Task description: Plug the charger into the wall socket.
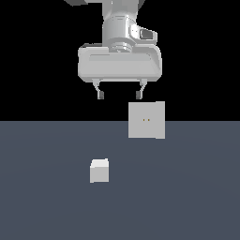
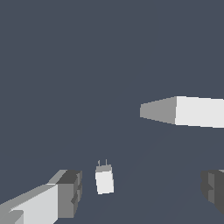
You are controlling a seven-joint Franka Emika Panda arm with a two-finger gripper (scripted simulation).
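Charger (image 1: 99,170) sits apart from wall socket (image 1: 146,120); hand (image 1: 119,95) spread above.

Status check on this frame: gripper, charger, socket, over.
Gripper open, high above floor, holding nothing. Charger resting on floor, ungrasped, apart from wall socket. Socket upright toward the exterior view's right. Nothing between them.

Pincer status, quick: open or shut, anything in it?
Pincer: open, holding nothing, up in the air; the charger sits untouched on the floor below.
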